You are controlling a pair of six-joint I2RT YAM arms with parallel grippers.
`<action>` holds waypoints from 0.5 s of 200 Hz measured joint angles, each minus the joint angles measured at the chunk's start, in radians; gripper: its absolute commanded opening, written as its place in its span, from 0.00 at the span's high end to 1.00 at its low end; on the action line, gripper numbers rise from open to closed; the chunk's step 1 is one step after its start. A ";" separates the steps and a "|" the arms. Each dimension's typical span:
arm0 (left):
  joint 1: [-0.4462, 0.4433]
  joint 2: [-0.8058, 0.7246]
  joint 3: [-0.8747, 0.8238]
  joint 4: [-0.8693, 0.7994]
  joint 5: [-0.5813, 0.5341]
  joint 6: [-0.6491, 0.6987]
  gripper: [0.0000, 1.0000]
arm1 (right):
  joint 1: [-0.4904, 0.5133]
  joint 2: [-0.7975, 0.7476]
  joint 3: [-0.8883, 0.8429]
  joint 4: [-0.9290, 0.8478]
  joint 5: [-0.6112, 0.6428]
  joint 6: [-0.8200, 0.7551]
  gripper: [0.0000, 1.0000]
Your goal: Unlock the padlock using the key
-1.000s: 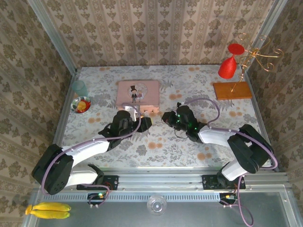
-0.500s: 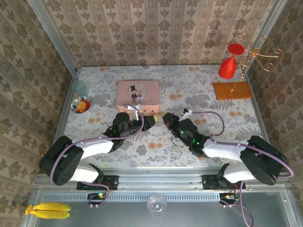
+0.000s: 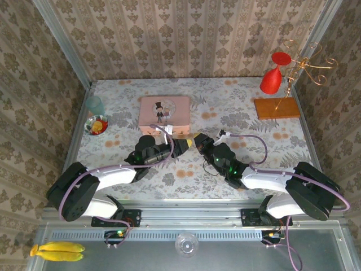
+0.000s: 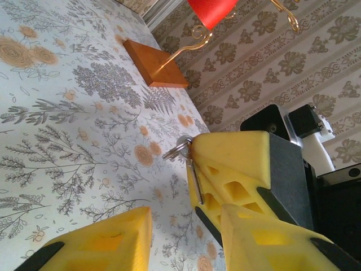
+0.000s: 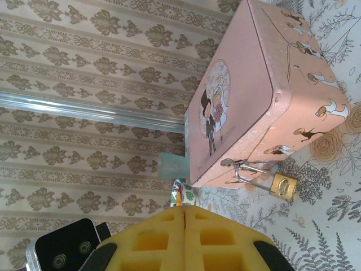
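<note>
Where the flowered cloth [image 3: 186, 175] covers the table and patterned wallpaper [image 3: 186, 39] walls in three sides, the pink tin [image 3: 164, 110] sits at upper centre of the top view. Low and right of centre in the right wrist view, the padlock [image 5: 283, 186] is hooked on the tin's latch, its long axis slanting down to the right and its shackle pointing up and left. The right gripper [image 5: 184, 210] is pressed closed on the key [image 4: 194, 176]. The left gripper [image 3: 184, 144] stands partly apart, gripping nothing.
</note>
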 measured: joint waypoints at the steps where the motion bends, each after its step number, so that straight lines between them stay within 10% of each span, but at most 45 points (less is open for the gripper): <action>1: 0.000 0.000 0.000 0.000 0.000 0.000 0.65 | 0.000 0.000 0.000 0.000 0.000 0.000 1.00; 100: -0.011 0.000 0.013 0.002 0.010 0.000 0.72 | 0.016 0.002 0.000 0.013 0.000 -0.008 1.00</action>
